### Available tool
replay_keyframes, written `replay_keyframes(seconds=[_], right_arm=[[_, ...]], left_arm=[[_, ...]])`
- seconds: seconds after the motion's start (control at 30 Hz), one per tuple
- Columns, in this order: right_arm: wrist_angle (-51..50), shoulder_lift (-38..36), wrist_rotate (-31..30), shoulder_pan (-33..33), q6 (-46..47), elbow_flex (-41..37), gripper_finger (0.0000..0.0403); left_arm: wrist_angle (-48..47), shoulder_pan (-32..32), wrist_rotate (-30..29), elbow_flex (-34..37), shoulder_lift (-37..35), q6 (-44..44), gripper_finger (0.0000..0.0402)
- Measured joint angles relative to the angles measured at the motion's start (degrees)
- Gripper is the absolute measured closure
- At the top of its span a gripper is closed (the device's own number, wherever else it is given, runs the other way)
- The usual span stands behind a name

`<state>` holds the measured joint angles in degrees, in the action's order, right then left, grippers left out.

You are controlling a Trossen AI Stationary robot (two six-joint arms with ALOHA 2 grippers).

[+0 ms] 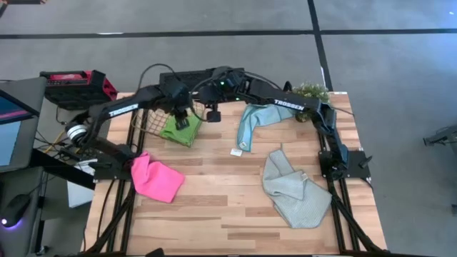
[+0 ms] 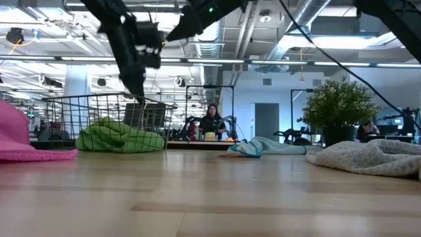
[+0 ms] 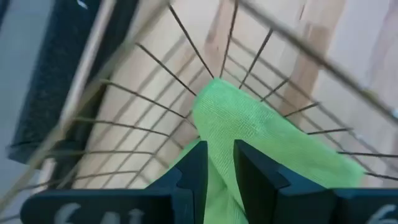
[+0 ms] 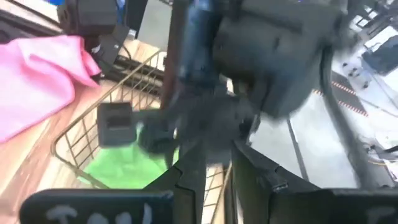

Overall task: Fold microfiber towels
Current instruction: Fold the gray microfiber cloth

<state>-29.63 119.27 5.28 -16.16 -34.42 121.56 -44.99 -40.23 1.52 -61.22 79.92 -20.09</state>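
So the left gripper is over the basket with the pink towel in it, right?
Not quite: the towel in the basket is green, not pink. The high view shows the left gripper over it; the pink towel lies on the table, outside the basket.

White "TROSSEN" lettering runs along the dark left arm (image 1: pixel 123 108) and the right arm (image 1: pixel 288 103), seen from above.

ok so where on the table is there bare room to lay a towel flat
The widest bare wood is the table front, between the pink towel and the grey towel. A smaller patch lies mid-table, between the green towel and the teal towel. The back is crowded: wire basket, both arms and the plant.
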Motion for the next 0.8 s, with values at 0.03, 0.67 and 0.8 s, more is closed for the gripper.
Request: replay_keyframes(seconds=[0.03, 0.67, 0.8], right_arm=[[-2.43, -1.06, 0.01, 0.01, 0.07, -0.01, 0.0303], [-58.60, -9.17, 0.87, 6.54, 9.65, -1.85, 0.0303], [-60.12, -9.72, 0.91, 8.89, 21.65, -4.59, 0.0303]], left_arm=[[-1.29, 0.04, -0.06, -0.90, -1.45, 0.45, 0.0331], [-7.10, 26.19, -7.00, -2.39, -18.06, 19.45, 0.0331], [-7.11, 31.77, -8.90, -2.39, -18.06, 22.99, 0.0331]])
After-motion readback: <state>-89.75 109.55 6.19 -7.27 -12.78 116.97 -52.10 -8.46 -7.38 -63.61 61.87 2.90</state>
